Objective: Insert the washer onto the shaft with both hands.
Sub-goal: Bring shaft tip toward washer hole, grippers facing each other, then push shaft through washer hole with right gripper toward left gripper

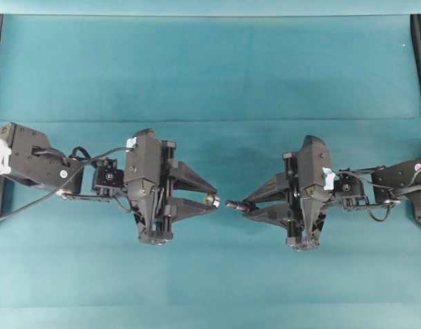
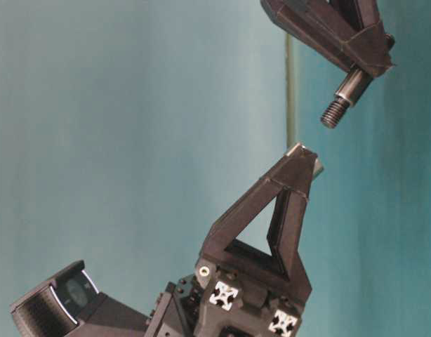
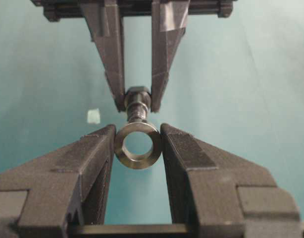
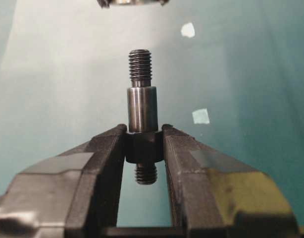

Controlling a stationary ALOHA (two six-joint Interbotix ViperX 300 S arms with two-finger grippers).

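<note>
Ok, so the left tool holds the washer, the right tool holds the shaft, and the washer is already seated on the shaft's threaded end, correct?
Not seated. The left tool holds the washer and the right tool holds the shaft, but the table-level view shows a clear gap between the threaded tip and the washer. The overhead view shows it too.

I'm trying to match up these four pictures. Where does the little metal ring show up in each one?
Overhead: the washer, centre, at the left gripper tips.
Table-level: only a sliver of it behind the lower fingertip.
Left wrist: centre, between the fingers.
Right wrist: top edge.
Shared landmark: the shaft in the right gripper.
</note>
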